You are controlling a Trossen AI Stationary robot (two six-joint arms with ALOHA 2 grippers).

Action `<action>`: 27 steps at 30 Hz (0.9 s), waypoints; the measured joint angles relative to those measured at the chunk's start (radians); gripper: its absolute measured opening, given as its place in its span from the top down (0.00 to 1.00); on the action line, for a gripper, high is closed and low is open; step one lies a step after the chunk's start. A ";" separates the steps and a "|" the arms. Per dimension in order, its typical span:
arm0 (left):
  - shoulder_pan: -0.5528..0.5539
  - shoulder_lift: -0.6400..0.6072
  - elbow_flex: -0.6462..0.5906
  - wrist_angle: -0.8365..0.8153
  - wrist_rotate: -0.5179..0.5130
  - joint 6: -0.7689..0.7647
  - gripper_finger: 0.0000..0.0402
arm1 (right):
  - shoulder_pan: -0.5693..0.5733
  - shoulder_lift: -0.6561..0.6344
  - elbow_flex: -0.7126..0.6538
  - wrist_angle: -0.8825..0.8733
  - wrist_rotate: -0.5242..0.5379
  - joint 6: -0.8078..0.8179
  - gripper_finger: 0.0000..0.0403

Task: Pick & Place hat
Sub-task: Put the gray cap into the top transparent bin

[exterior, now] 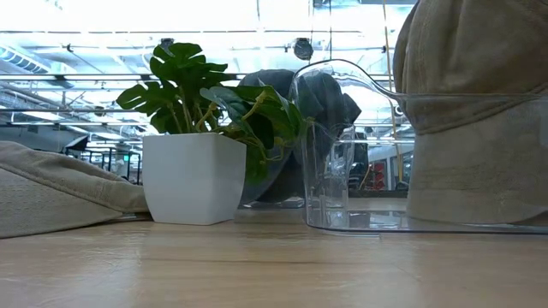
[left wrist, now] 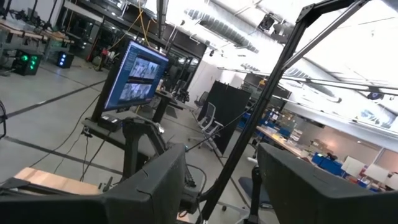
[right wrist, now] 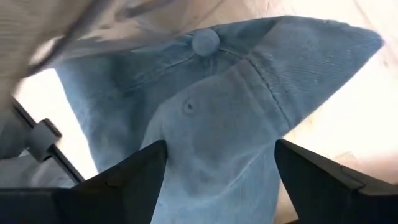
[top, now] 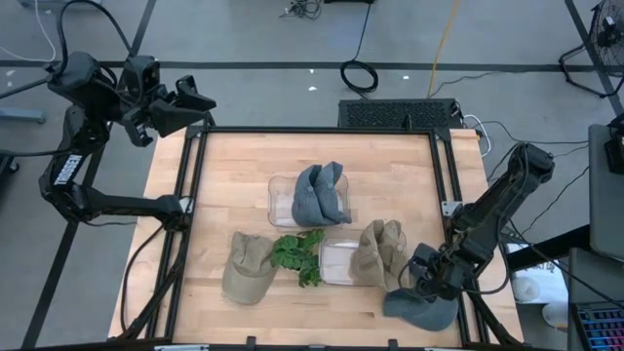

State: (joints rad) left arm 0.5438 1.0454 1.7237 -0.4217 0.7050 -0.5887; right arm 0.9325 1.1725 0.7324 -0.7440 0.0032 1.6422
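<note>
While the left claw (top: 200,100) idles parted off the surface's (top: 390,161) eleven o'clock corner, the right claw (top: 421,283) straddles the blue-grey cap (top: 421,310) at five o'clock, fingers wide, apparently positioned to grip its crown.

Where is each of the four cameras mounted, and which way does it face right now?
High: overhead, straight down on the table; both arms show.
Low: table height, facing the potted plant and clear bin; no arm.
Left wrist: on the raised left gripper, open, facing the room.
Right wrist: on the right gripper, down over the blue hat.
Shared: blue hat in high and right wrist.
</note>
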 joint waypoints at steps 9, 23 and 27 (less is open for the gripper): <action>0.000 0.012 0.000 0.001 0.001 -0.014 0.48 | 0.000 0.000 -0.026 0.039 0.028 -0.004 0.32; 0.000 0.015 0.000 0.000 0.002 0.037 0.48 | 0.000 0.000 -0.026 0.037 0.019 0.074 0.73; 0.000 0.015 0.000 0.000 0.002 0.037 0.48 | 0.000 0.000 -0.026 0.037 -0.024 0.071 0.84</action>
State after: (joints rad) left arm 0.5435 1.0603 1.7241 -0.4221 0.7071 -0.5522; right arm 0.9323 1.1725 0.7067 -0.7069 -0.0204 1.7129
